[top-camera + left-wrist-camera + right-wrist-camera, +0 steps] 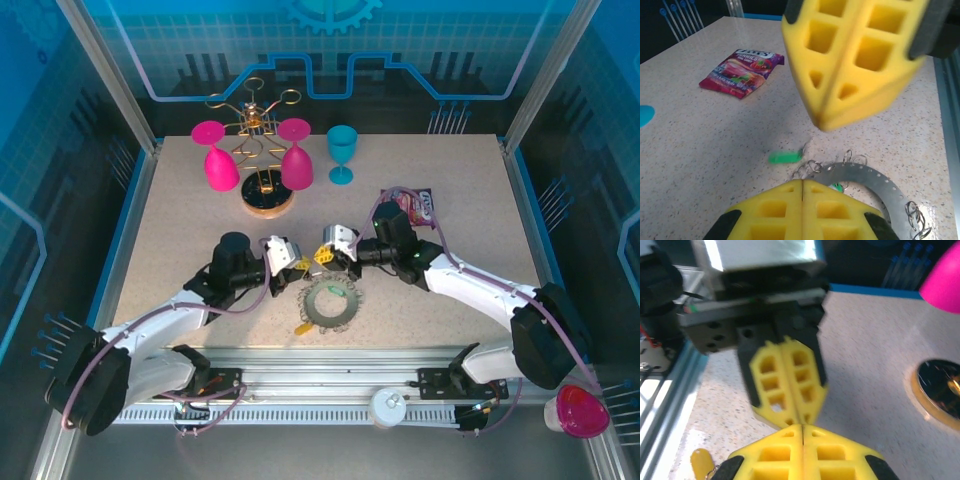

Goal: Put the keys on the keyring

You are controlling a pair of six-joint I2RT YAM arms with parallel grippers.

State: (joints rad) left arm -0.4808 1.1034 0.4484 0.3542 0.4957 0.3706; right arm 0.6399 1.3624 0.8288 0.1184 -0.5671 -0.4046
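Speckled table (180, 220) bears left arm (235, 262) and right arm (470, 285) angled inward near the keyring (313, 301), each arm's jaws pressed together

Speckled beige table (180, 230) before me, grey keyring (330, 300) flat near my edge, yellow key (301, 327) just beside it, green key (785, 157) near it, snack packet (420, 207) further right, teal goblet (341, 153) and round rack base (268, 200) at the far side.

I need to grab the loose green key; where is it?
In the left wrist view, the green key is beside the keyring, just off its rim on the side toward the snack packet.
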